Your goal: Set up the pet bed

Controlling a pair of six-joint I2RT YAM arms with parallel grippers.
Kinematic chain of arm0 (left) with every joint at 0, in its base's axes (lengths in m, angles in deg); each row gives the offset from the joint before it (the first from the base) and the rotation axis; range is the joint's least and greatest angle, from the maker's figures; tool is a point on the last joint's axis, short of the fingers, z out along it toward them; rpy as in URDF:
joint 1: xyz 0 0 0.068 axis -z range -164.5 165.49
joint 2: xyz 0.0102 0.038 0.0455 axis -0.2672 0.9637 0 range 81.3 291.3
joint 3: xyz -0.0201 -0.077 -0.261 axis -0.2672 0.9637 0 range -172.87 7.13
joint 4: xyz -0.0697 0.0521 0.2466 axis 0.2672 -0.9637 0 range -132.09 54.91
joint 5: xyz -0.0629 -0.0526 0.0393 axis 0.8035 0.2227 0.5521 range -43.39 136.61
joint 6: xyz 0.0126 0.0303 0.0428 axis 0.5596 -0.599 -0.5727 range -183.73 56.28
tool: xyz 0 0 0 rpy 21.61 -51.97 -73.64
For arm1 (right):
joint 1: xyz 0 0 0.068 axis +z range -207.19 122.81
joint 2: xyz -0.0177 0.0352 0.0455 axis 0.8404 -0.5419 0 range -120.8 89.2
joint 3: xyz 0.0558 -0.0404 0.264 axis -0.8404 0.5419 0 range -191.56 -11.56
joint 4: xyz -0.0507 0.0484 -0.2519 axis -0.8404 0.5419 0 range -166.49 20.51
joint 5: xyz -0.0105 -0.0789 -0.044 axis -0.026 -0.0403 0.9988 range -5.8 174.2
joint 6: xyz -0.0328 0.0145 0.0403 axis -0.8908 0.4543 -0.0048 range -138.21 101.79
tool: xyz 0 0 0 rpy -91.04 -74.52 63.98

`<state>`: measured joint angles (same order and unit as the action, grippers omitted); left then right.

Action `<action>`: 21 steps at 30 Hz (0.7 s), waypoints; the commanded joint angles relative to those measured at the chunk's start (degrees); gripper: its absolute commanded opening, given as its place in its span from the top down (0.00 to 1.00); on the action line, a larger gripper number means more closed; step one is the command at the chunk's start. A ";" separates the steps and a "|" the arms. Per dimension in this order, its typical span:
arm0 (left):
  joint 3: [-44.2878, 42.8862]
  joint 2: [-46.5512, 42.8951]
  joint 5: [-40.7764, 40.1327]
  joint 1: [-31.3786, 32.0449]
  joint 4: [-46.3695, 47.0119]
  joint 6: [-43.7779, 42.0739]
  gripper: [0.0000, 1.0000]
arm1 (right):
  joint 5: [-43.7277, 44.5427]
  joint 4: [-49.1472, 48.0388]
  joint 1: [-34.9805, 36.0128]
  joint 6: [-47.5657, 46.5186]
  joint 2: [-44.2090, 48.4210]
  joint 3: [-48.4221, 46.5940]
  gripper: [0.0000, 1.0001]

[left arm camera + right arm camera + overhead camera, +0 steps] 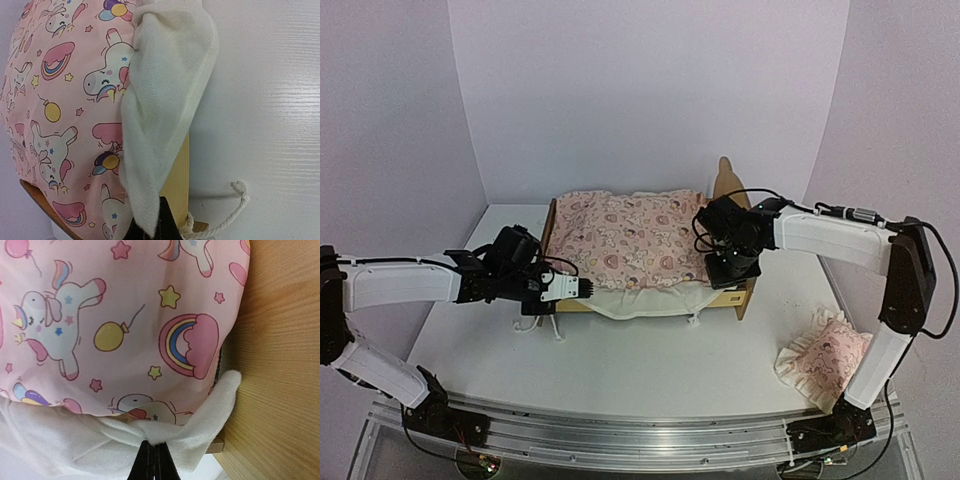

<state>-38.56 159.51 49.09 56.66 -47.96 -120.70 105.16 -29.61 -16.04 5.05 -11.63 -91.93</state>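
Note:
The pet bed (727, 180) stands mid-table, its plywood headboard to the right. A pink unicorn-print cover (630, 240) with a cream ruffle (640, 300) lies over the bed. My left gripper (582, 290) is at the bed's front left corner. In the left wrist view it (162, 220) is shut on the cream ruffle (165, 100) beside the wooden rail (177, 185). My right gripper (732, 272) is at the front right corner by the headboard. In the right wrist view it (155, 447) pinches the ruffle (210, 425) under the pink cover (125, 315), next to the wood (280, 340).
A small pink ruffled pillow (825, 360) lies at the front right of the table, beside the right arm's base. A white cord (235, 210) trails from the bed's front left corner onto the table (650, 370).

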 commanded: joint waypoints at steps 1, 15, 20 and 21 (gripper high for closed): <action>-1.92 -5.10 -1.95 -0.41 -4.69 1.30 1.00 | -6.79 3.87 -0.25 -4.30 4.33 -4.64 1.00; 6.48 -7.66 -3.51 -5.42 -4.14 -3.42 1.00 | -9.78 13.50 -0.28 -3.42 5.30 -7.39 1.00; 5.56 -7.05 -0.65 -6.27 -4.40 -3.97 1.00 | -11.66 13.56 -0.26 -4.98 3.19 -11.99 0.73; 4.69 -7.01 1.54 -6.26 -5.44 -3.76 0.98 | -11.43 13.81 -0.26 -4.97 3.00 -12.24 0.68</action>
<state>-32.25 152.52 47.98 51.35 -52.05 -123.66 93.86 -18.36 -16.03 1.12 -8.06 -99.99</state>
